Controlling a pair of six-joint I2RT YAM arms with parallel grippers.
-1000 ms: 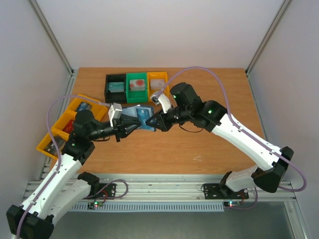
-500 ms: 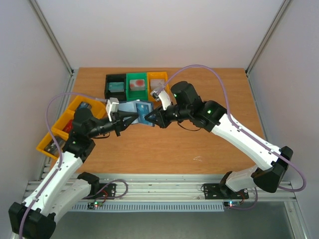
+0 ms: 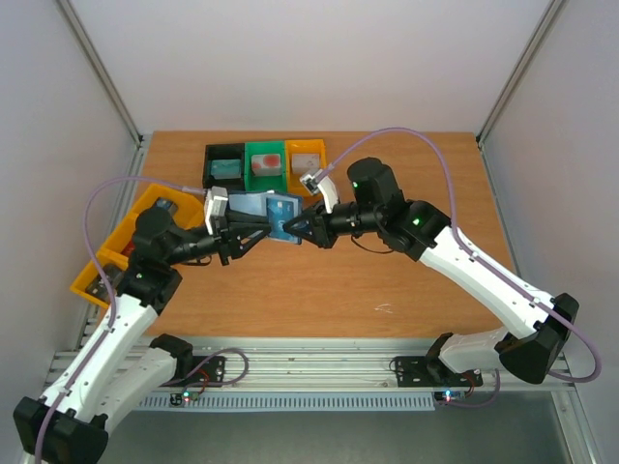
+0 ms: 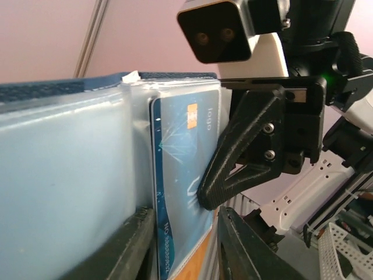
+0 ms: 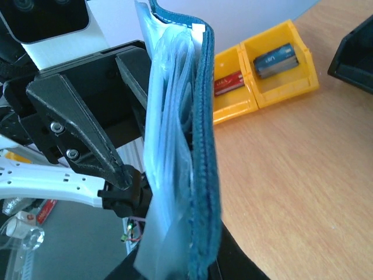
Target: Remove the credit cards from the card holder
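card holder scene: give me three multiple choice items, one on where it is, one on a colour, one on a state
1. Where is the card holder?
A. in the green bin
B. upright between the two grippers
C. flat by the arm bases

2. What colour is the credit card that shows in the left wrist view?
A. blue with an orange mark
B. plain red
C. black

3. How is the right gripper?
A. wide open, clear of everything
B. resting in a yellow bin
C. shut on the card holder

Answers:
1 B: the top view shows it between the left gripper and the right one.
2 A: its blue face with an orange square fills the middle of that view.
3 C: the right wrist view shows the holder's edge pinched at its fingers.
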